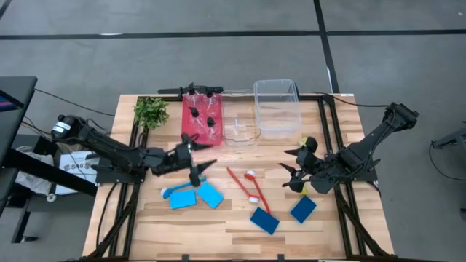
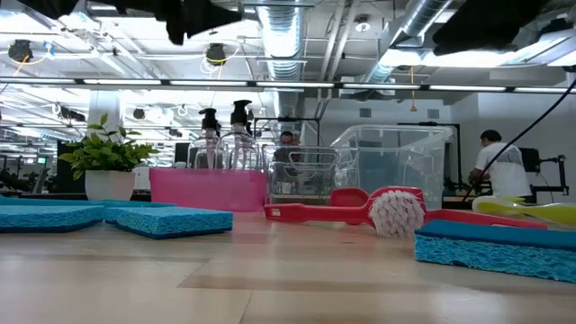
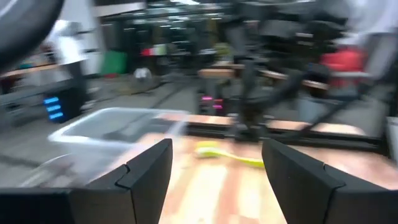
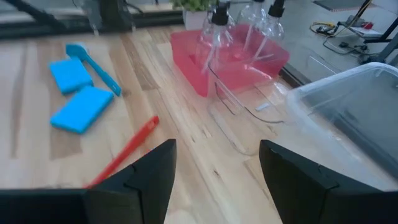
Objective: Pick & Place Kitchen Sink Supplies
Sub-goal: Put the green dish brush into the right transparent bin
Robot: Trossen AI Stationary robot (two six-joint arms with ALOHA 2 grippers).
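both the left claw [image 1: 198, 161] and right claw [image 1: 297, 167] hang wide open above the table [image 1: 218, 218], holding nothing.

Robotics lab, exposed ceiling ducts [image 2: 283, 40] (industrial lighting), workstations, person [image 2: 498, 171] behind

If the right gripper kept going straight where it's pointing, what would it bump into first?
Probably the pink bin holding the pump bottles. The open right gripper faces it across bare table, though the small clear bin alongside might come first; depth is hard to judge.
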